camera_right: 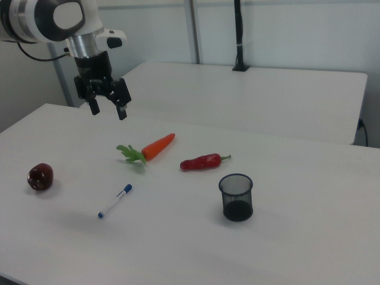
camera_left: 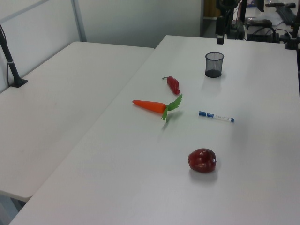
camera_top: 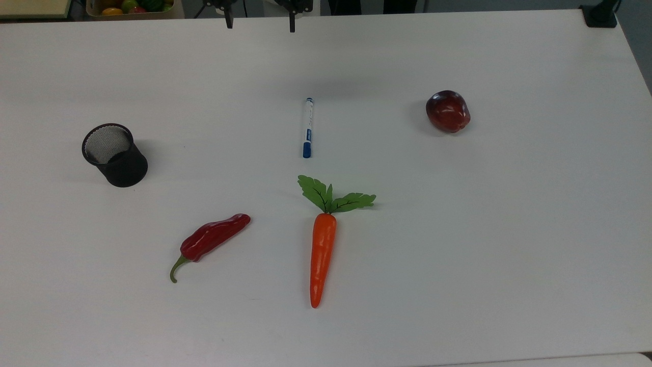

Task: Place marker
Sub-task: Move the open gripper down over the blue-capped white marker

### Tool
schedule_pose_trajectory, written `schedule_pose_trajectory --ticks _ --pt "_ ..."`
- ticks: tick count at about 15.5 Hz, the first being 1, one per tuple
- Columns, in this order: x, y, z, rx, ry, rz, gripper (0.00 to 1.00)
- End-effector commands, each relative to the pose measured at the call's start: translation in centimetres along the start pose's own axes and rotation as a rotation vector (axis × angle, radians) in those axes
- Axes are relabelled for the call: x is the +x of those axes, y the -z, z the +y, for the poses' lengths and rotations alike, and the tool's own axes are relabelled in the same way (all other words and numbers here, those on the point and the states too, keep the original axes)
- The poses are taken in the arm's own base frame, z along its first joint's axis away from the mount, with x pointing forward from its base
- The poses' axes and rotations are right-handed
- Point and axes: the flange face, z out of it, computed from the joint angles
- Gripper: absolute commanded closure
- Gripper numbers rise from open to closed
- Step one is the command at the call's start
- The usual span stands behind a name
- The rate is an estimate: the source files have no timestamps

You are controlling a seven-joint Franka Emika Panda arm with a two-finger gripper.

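Observation:
The marker [camera_top: 307,127] is a slim white pen with a blue cap. It lies flat near the middle of the white table [camera_top: 509,229], with its capped end toward the carrot [camera_top: 322,255]. It also appears in the left view [camera_left: 215,116] and the right view [camera_right: 115,201]. My gripper [camera_right: 108,110] hangs open and empty well above the table, apart from the marker. In the top view the gripper [camera_top: 261,23] sits at the far edge, with its two dark fingertips [camera_top: 229,21] spread wide.
A black mesh cup [camera_top: 114,155] stands upright at the top view's left. A red chili pepper [camera_top: 214,239] lies beside the carrot. A dark red apple [camera_top: 447,111] sits at the top view's right. A fruit basket [camera_top: 130,7] and a second table [camera_right: 255,95] lie beyond.

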Motion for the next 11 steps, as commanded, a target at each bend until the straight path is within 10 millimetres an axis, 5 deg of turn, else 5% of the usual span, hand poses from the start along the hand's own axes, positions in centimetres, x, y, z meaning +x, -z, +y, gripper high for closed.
schedule_pose_trajectory --ticks 1,7,11 --pt "-0.3 0.0 -0.6 -0.011 0.031 -0.013 0.0" --pt "-0.4 -1.0 -1.4 -0.018 0.037 -0.039 0.0" --pt "0.0 -4.8 -3.9 -0.021 0.087 -0.103 0.0"
